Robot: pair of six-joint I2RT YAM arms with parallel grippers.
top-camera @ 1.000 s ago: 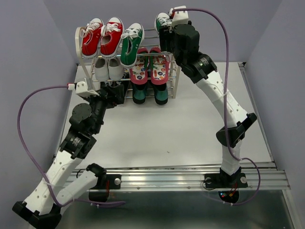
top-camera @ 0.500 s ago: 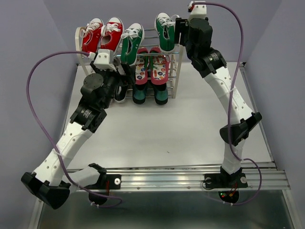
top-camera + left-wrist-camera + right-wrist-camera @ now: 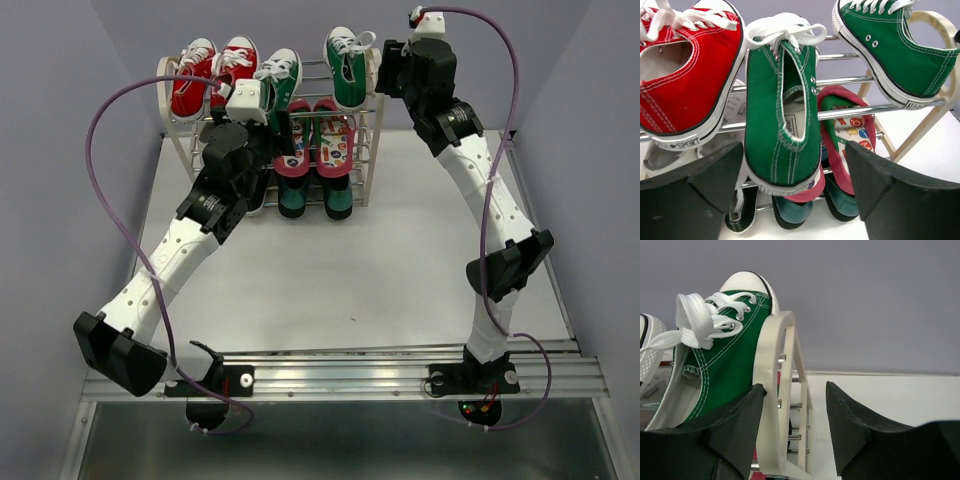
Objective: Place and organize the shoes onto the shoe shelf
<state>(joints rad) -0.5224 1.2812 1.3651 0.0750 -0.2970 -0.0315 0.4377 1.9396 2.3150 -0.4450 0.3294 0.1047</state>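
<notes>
The shoe shelf (image 3: 372,160) stands at the back of the table. Two green sneakers sit on its top tier, one tilted in the middle (image 3: 278,88) and one at the right end (image 3: 346,62). Pink flip-flops (image 3: 333,142) are on the middle tier and dark green loafers (image 3: 337,200) on the bottom. My left gripper (image 3: 276,118) is open, its jaws either side of the heel of the middle green sneaker (image 3: 782,115), not touching it. My right gripper (image 3: 384,62) is open and empty, its jaws astride the shelf's right side frame (image 3: 774,390), next to the right green sneaker (image 3: 722,365).
Red sneakers (image 3: 212,75) fill the top tier's left half, one close to my left finger (image 3: 685,75). A white sneaker (image 3: 660,155) and a black sneaker (image 3: 740,215) sit lower left on the shelf. Grey walls stand close behind and beside the table (image 3: 400,260).
My left arm has moved across to the middle green sneaker on top. My right gripper has let go of the right green sneaker and drawn back to the right.
</notes>
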